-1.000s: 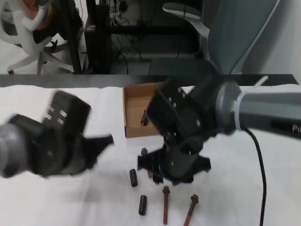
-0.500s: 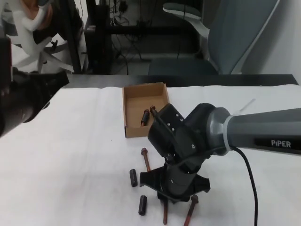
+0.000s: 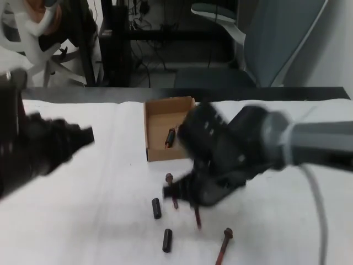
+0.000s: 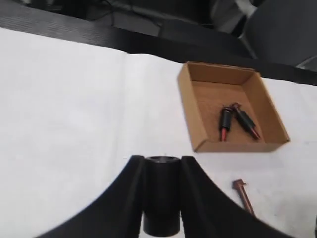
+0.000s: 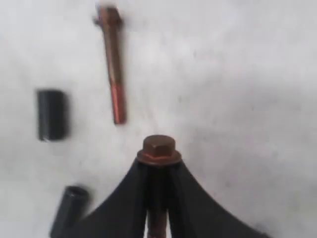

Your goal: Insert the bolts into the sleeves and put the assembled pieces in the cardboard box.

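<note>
The left gripper (image 4: 160, 164) clamps a sleeve (image 4: 159, 208) at the left, while the right gripper (image 5: 157, 173) clamps a bolt (image 5: 158, 148) just nearer than the box (image 3: 159, 122).

Grey-and-black arm (image 3: 320, 138), trailing cable (image 3: 318, 210), curved black fingers (image 4: 121, 203).

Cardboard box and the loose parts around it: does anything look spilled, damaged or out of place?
Nothing stands out. Two assembled pieces lie inside the cardboard box. The loose bolts and sleeves lie flat on the white cloth. The left gripper holds a sleeve and the right gripper a bolt.
</note>
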Tool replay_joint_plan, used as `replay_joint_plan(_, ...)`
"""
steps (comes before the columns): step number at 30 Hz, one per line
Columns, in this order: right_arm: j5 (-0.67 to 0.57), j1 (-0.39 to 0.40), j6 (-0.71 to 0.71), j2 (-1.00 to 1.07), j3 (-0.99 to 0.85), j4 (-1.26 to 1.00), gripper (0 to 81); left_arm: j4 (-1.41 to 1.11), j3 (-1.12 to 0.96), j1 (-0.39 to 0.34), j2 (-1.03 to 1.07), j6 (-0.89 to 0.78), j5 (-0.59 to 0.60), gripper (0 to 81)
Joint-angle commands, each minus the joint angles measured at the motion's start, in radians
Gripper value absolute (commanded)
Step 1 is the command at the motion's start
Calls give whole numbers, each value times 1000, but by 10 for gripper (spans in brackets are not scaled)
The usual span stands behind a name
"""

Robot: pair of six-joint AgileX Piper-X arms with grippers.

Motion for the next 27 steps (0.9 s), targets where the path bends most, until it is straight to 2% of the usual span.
replay_joint_plan(1, 47, -2, -87, -138, -8, -69, 6, -208, 93, -12, -65, -29, 85, 18)
replay_joint_plan(4, 77, -2, -158, -227, -3, -75, 6, -318, 185, -36, -124, -29, 126, 18)
replay_joint_plan(7, 83, -2, -195, -313, 40, -148, 6, -423, 246, -91, -155, -24, 175, 18)
replay_joint_plan(12, 6, -2, -195, -441, 217, -468, 6, -498, 280, -268, -160, 57, 156, 18)
replay_joint_plan(18, -117, 1, -195, -488, 448, -886, 6, -490, 285, -532, -160, 139, -39, 18)
replay_joint_plan(21, -164, 10, -195, -483, 505, -1009, 6, -491, 288, -639, -151, 176, -202, 18)
replay_joint_plan(23, -169, 18, -195, -483, 530, -1048, 6, -515, 288, -690, -124, 178, -268, 18)
replay_joint_plan(27, -203, 51, -195, -483, 538, -1091, 6, -613, 288, -724, -12, 178, -278, 18)
